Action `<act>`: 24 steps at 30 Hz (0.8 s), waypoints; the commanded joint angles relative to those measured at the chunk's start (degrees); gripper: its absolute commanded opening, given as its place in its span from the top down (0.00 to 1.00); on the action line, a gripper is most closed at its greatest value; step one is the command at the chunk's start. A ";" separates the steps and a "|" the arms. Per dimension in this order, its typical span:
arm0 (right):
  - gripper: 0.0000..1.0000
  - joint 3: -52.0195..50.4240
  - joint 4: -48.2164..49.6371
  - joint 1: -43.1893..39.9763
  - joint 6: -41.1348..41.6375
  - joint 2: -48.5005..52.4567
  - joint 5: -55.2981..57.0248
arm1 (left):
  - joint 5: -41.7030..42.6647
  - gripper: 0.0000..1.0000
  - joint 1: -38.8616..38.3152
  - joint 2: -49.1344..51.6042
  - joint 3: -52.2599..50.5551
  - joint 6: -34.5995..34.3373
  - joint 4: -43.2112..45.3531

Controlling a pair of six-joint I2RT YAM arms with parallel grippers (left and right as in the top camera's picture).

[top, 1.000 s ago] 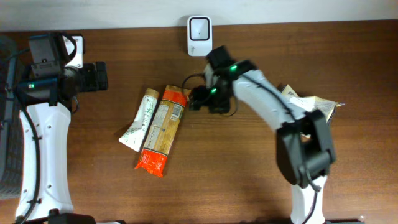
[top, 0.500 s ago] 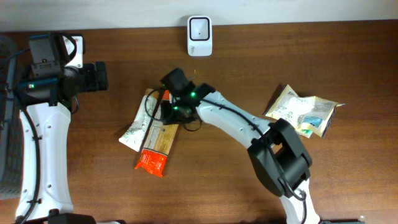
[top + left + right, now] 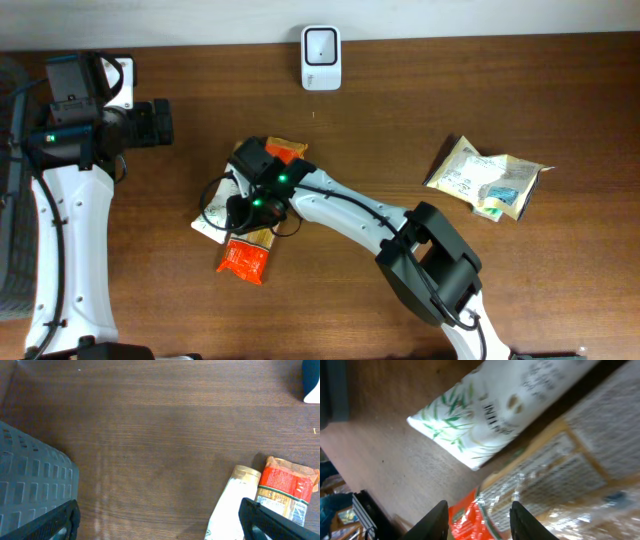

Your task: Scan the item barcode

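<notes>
An orange and red pasta package (image 3: 243, 260) lies on the wooden table, and it also shows in the left wrist view (image 3: 285, 491). Its printed label (image 3: 560, 475) fills the lower right of the right wrist view. My right gripper (image 3: 250, 208) is low over its lower half. The fingers of my right gripper (image 3: 480, 520) stand partway closed, astride the red end; a grip does not show. The white scanner (image 3: 321, 58) stands at the table's back edge. My left gripper (image 3: 160, 522) hangs wide open over bare wood at the far left (image 3: 160, 123).
A white tube with green leaf print (image 3: 212, 222) lies against the package's left side, close to my right fingers (image 3: 510, 405). A crumpled yellow-white bag (image 3: 490, 178) lies at the right. A grey basket (image 3: 30, 480) stands at the left edge.
My right arm has swung from beside the scanner leftward and down over the package, and its jaws have narrowed. The left arm has stayed still.
</notes>
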 commanded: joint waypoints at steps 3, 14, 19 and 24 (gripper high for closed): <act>0.54 0.37 -1.33 0.31 -0.44 3.45 -2.86 | -0.20 0.01 0.31 0.07 0.00 -0.48 0.07; 0.54 0.39 -18.91 -12.46 -7.32 3.45 -1.18 | -0.20 0.01 0.31 0.07 0.00 -0.48 0.07; 0.55 3.80 -22.75 -15.32 -14.60 3.32 2.82 | -0.20 0.01 0.31 0.07 0.00 -0.48 0.07; 0.45 12.98 -31.76 -16.55 -26.38 3.32 4.90 | -0.20 0.01 0.33 0.07 0.00 -0.48 0.07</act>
